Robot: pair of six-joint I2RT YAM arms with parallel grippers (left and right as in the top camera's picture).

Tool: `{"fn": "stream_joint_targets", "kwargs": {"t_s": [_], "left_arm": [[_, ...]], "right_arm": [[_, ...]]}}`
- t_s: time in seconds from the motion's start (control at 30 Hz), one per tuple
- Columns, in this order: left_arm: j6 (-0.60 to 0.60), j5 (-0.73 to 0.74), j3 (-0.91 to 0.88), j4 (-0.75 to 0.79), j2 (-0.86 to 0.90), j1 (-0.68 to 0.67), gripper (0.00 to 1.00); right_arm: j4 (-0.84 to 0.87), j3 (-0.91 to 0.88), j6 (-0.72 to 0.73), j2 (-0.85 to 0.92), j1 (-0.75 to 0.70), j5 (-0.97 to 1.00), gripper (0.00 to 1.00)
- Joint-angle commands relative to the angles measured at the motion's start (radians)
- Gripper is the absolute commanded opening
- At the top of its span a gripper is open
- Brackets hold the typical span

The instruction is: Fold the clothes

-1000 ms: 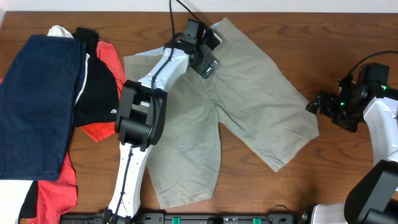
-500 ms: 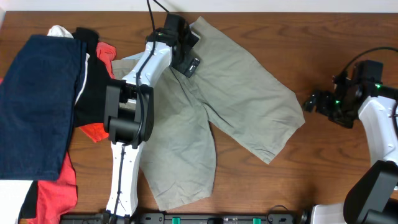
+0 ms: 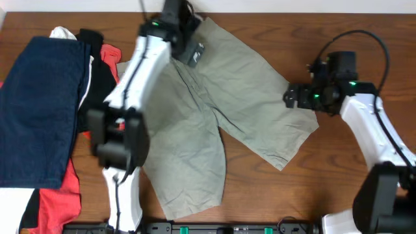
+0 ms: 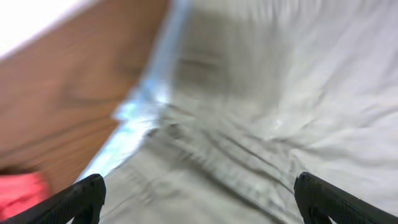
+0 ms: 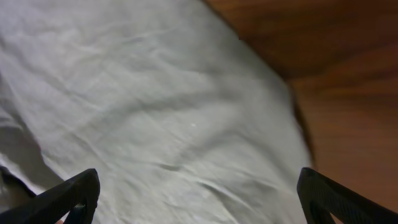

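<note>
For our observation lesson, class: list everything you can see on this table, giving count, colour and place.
shorts: one, khaki-beige, spread flat mid-table
navy garment: one, dark blue, table's left side
black garment: one, black, beside the navy garment
orange-red garments: count unclear, peeking from under the black and navy ones
white cloth: one, white, far left
table: one, brown wood
left gripper: one, black, open, above the waistband
right gripper: one, black, open, above a leg's edge

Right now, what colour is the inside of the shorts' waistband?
The waistband is pale blue, clearest in left wrist view.
</note>
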Motion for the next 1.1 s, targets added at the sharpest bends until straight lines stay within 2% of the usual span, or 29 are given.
{"fn": "stream_joint_targets", "kwargs": {"t_s": [0.0, 0.1, 0.33, 0.67, 0.77, 0.87, 0.97, 1.03, 1.07], "left_arm": [[-0.083, -0.014, 0.010, -0.031, -0.131, 0.045, 0.98], [-0.083, -0.014, 0.010, -0.053, -0.178, 0.072, 0.98], [-0.083, -0.014, -0.004, -0.103, -0.179, 0.117, 0.98], [-0.083, -0.014, -0.007, -0.139, -0.179, 0.123, 0.98], [-0.085, -0.014, -0.007, -0.140, -0.179, 0.123, 0.98], [-0.102, -0.014, -0.007, -0.140, -0.179, 0.123, 0.98], [-0.109, -0.010, -0.007, -0.140, -0.179, 0.123, 0.98], [-0.109, -0.007, -0.007, -0.140, -0.179, 0.122, 0.98], [-0.109, -0.007, -0.007, -0.140, -0.179, 0.122, 0.98]], "right_arm": [[-0.009, 0.010, -0.012, 0.084, 0.005, 0.065, 0.94], [-0.012, 0.010, -0.004, 0.144, -0.010, 0.107, 0.84], [0.003, 0.010, 0.022, 0.179, -0.027, 0.168, 0.82], [0.041, 0.006, 0.025, 0.253, -0.027, 0.229, 0.65], [0.041, 0.006, 0.027, 0.279, -0.028, 0.232, 0.55], [0.054, 0.006, 0.044, 0.288, -0.031, 0.241, 0.38], [0.104, 0.006, 0.071, 0.289, -0.044, 0.271, 0.13], [0.159, 0.006, 0.079, 0.289, -0.064, 0.277, 0.01], [0.196, 0.006, 0.086, 0.289, -0.078, 0.276, 0.01]]}}
